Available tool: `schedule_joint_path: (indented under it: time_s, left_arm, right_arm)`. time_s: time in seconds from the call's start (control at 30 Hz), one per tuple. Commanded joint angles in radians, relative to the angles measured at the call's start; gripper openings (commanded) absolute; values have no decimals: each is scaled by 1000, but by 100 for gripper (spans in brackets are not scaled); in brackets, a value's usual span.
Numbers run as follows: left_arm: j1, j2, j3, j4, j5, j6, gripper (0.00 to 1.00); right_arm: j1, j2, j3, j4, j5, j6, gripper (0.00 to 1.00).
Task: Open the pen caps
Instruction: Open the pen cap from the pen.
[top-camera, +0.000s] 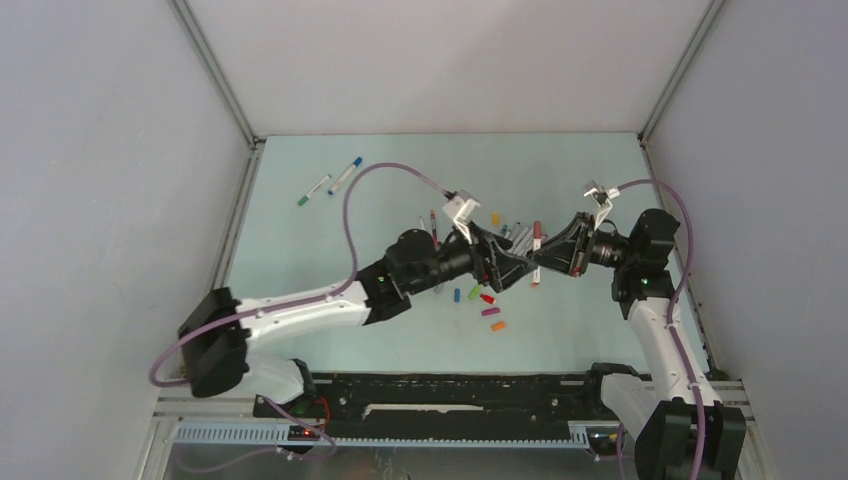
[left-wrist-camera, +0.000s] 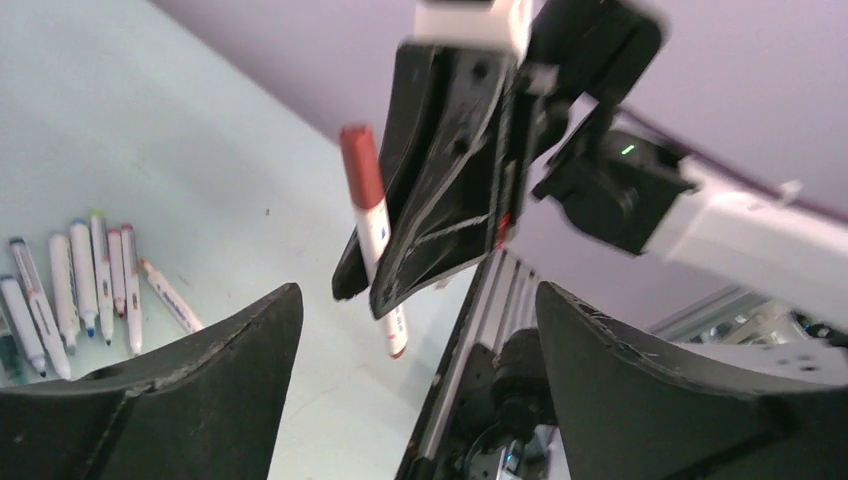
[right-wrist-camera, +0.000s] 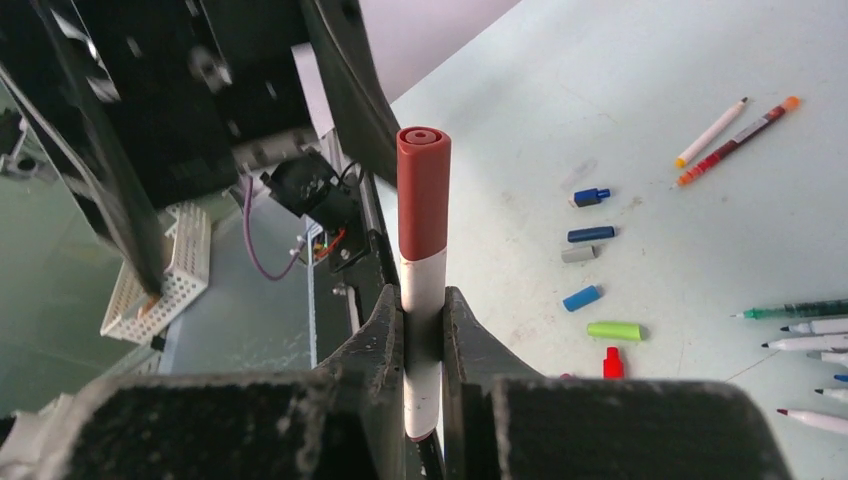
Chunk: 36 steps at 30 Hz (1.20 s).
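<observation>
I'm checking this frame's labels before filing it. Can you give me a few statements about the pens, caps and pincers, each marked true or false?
1. The right pincer is shut on the white barrel of a marker that has a dark red plastic cap. True.
2. The dark red plastic cap is off the marker. False: it sits on the marker's upper end.
3. The left pincer grips that cap. False: its jaws stand wide open and hold nothing.
4. A lime green plastic cap lies loose on the pale green table. True.
</observation>
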<state>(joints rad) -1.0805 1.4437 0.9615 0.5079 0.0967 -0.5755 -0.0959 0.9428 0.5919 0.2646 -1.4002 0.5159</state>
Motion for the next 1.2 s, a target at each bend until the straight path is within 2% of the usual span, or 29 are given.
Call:
schedule_joint_path:
  time_s: [0.0, 0.17, 0.33, 0.6, 0.8, 1.03, 1.17]
  left_arm:
    - [41, -144, -53, 31, -19, 63, 90]
    - [119, -121, -40, 126, 106, -81, 91]
    - [119, -42, 35, 130, 153, -122, 91]
    - [88, 65, 94, 172, 168, -156, 83]
    - [70, 100, 105, 225, 156, -158, 70]
    - [65, 131, 123, 256, 182, -165, 47]
    - [64, 142, 131, 255, 201, -168, 39]
  right_arm:
    - [-1, -4, 3, -8, -110, -111, 0]
    - [8, 3, 21, -91, -148, -195, 0]
    - [12, 10, 22, -102, -157, -206, 0]
    - [18, 21, 22, -105, -148, -201, 0]
    - [24, 27, 22, -103, -148, -194, 0]
    - [29, 33, 22, -102, -148, -193, 0]
    - [31, 35, 23, -102, -148, -193, 0]
